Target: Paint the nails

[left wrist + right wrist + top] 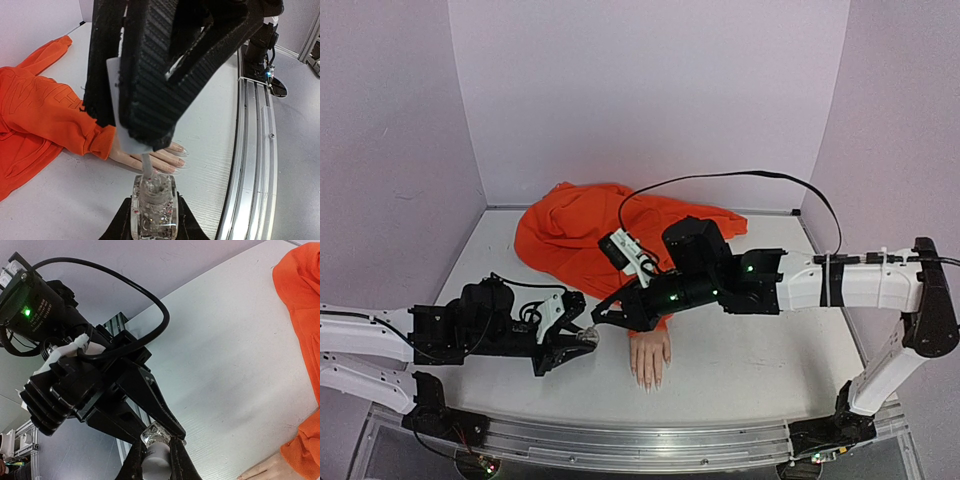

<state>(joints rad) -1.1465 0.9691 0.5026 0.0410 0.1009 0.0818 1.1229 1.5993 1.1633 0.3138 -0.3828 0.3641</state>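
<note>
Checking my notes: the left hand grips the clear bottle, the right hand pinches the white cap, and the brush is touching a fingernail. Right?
Not quite. The left wrist view shows the brush dipped in the bottle, not touching a fingernail. The left hand does grip the bottle and the right hand does pinch the white cap.

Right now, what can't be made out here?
Pale glossy nails of the skin-toned mannequin hand: too small from the top to judge paint.
Left wrist view: the black right gripper hides part of the hand.
Right wrist view: bottom edge crops the hand.
Brush tip: lost inside the clear glittery bottle.
</note>
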